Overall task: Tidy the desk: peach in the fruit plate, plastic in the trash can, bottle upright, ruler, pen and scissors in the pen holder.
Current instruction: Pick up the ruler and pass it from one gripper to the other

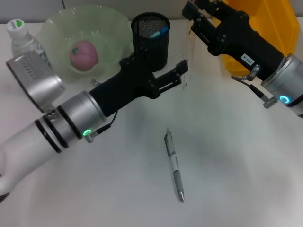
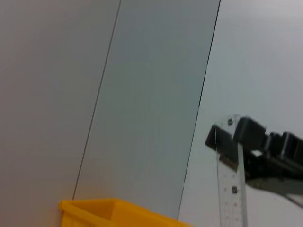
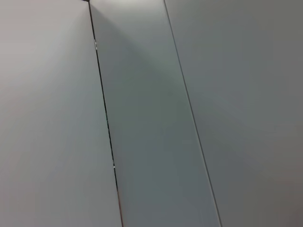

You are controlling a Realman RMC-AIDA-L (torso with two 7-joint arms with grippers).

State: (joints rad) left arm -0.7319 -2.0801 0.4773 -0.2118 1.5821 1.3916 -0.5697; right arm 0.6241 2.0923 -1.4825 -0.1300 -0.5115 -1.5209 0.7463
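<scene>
The left hand is reaching across the desk beside the black mesh pen holder, its fingers spread and holding nothing. The right hand is hanging above the far side of the desk, in front of the yellow trash can, and is grasping a transparent ruler that is hanging nearly vertical just beside the pen holder. In the left wrist view, the ruler is showing clamped between the black fingers. A silver pen is lying flat on the desk, well apart from both hands. The peach is sitting in the green fruit plate. The bottle is standing upright beside the plate.
</scene>
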